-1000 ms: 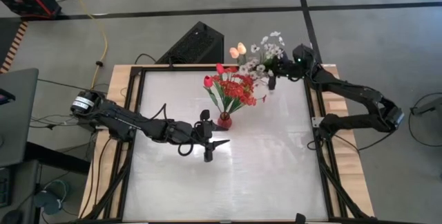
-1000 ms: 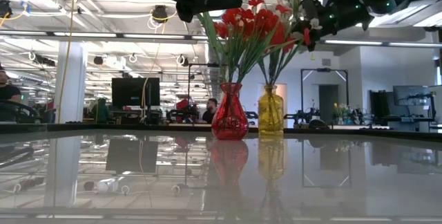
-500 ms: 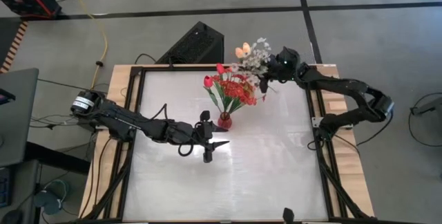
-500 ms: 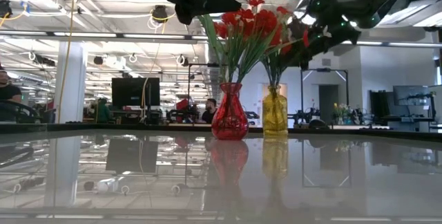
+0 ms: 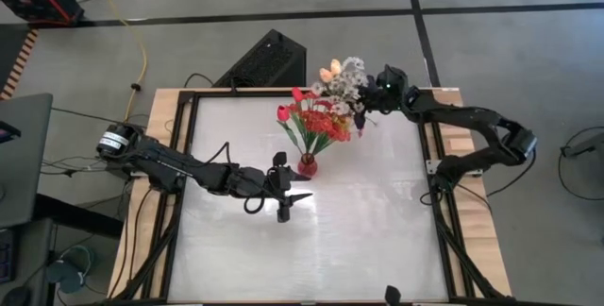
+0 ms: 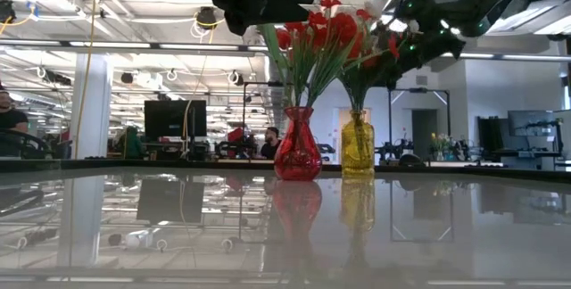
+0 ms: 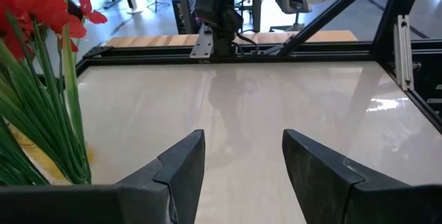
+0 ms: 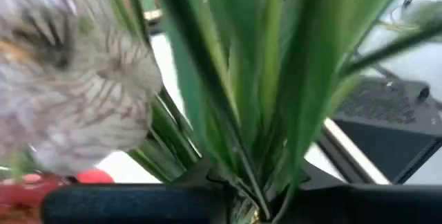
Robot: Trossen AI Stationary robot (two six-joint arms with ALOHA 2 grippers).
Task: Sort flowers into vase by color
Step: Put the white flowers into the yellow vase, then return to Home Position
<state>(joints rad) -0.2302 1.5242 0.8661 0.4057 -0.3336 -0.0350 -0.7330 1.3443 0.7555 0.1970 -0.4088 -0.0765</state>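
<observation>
No writing is showing legibly; the glossy white table (image 5: 311, 249) is mirroring a bright workshop. The left gripper (image 5: 286, 195) is hovering with fingers apart beside the red vase (image 6: 297, 155) holding red flowers (image 5: 316, 122). Farther back, the right gripper (image 5: 370, 106) is clamping green stems of pale and white flowers (image 5: 342, 76) above the yellow vase (image 6: 358, 151).

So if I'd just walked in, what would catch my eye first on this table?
Probably the red glass vase packed with red flowers, standing near the far middle of the white table. Just beside it, a yellow glass vase holds white and peach blooms, with the right gripper closed around their green stems. The left gripper hangs open by the red vase.
</observation>
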